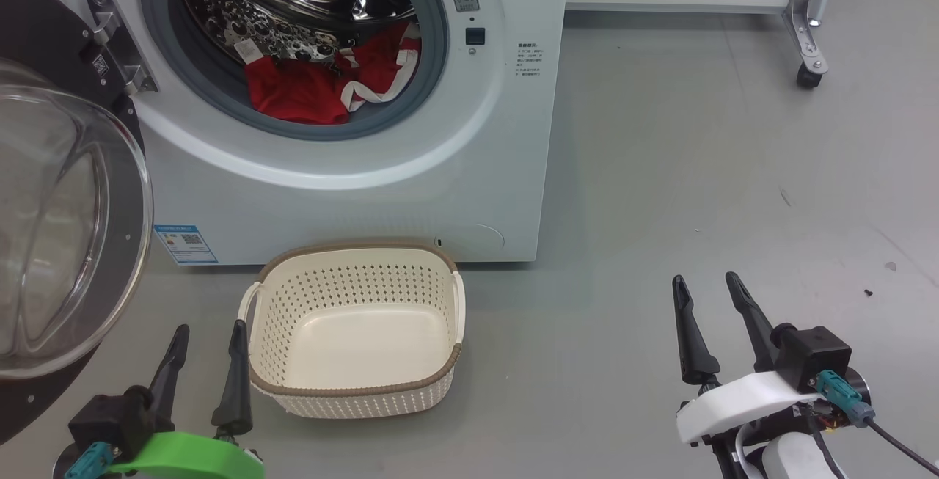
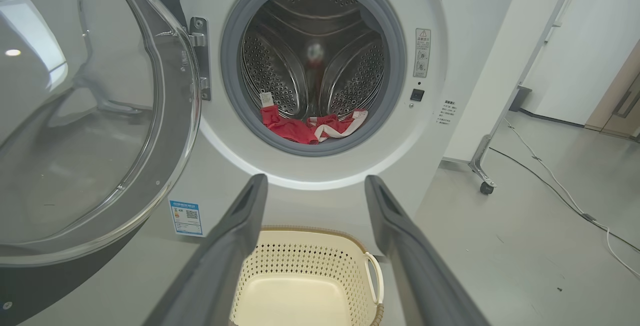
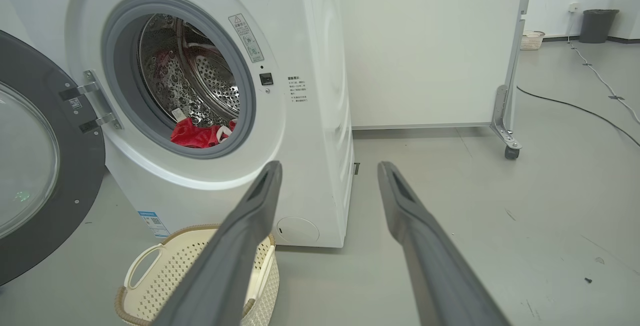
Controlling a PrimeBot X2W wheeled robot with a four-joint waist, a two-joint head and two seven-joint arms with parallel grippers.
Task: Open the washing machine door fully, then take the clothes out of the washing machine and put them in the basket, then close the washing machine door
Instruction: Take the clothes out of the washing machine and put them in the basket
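The washing machine (image 1: 411, 193) stands ahead with its door (image 1: 59, 222) swung wide open to the left, glass bowl facing me. Red clothes (image 1: 323, 83) with white trim lie at the bottom of the steel drum, also seen as clothes (image 2: 310, 126) and clothes (image 3: 197, 135) from the wrists. The cream basket (image 1: 440, 384) sits empty on the floor in front of the machine. My left gripper (image 1: 209, 332) is open low beside the basket's left side. My right gripper (image 1: 708, 284) is open over bare floor at the right, holding nothing.
A white panel on a wheeled metal foot (image 1: 807, 61) stands behind and to the right of the machine. Cables (image 3: 575, 109) run across the grey floor farther right. A dark bin (image 3: 597, 24) and another small basket (image 3: 531, 40) stand by the far wall.
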